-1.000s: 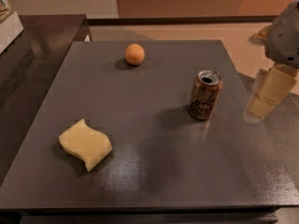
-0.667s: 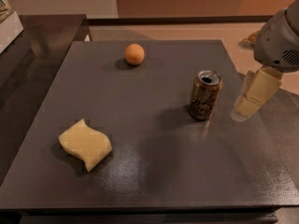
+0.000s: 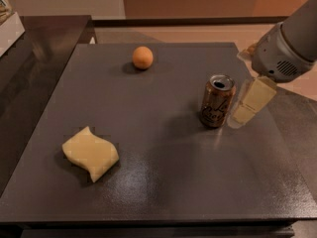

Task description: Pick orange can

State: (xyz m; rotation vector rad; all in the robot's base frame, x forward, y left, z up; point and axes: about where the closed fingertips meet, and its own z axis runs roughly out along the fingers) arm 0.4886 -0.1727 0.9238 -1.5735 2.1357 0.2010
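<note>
Can [image 3: 217, 101] upright on table [image 3: 163, 177], gripper [image 3: 238, 118] just right of it, open.

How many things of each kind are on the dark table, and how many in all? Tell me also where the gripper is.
Brownish-orange metal drink can: 1
Round orange fruit: 1
Pale yellow wavy sponge: 1
Total on the dark grey table: 3
The gripper is close beside the can, on its right in the camera view.
</note>
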